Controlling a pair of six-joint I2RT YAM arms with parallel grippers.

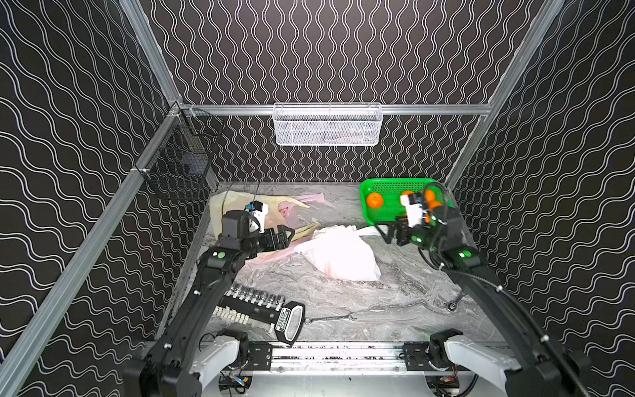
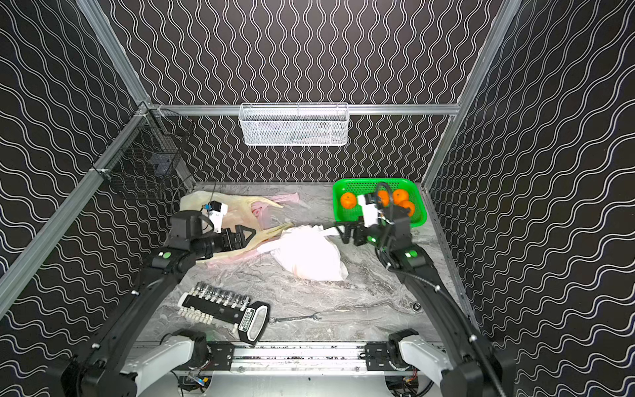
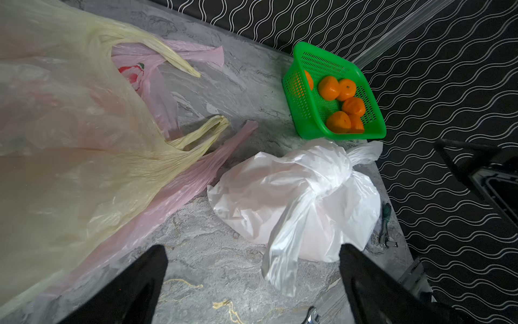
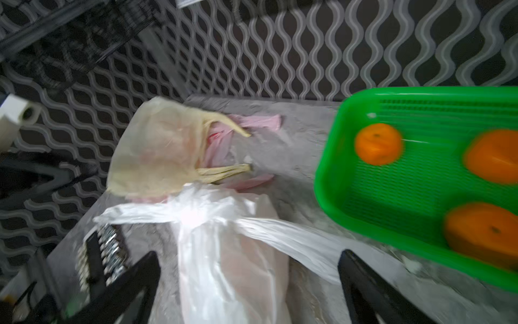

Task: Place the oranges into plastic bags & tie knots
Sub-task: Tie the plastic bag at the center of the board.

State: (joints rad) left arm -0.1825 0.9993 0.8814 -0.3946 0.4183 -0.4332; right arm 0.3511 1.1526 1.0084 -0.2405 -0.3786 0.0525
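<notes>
Marble tabletop (image 1: 343, 302), three plastic bags (image 3: 280, 190), six oranges (image 3: 329, 88), one basket (image 3: 308, 123)

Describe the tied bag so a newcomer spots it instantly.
Find the green basket in the far right corner of the table. Just before it lies the white bag. Unlike the flat yellowish bag and pink bag, it's bulging and knotted.

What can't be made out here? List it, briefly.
- White bag contents: cloudy plastic, every view.
- Orange count: right arm covers part of the basket in both top views.
- Pink bag: mostly under the yellow bag.
- Right wrist view: blurred by motion.
</notes>
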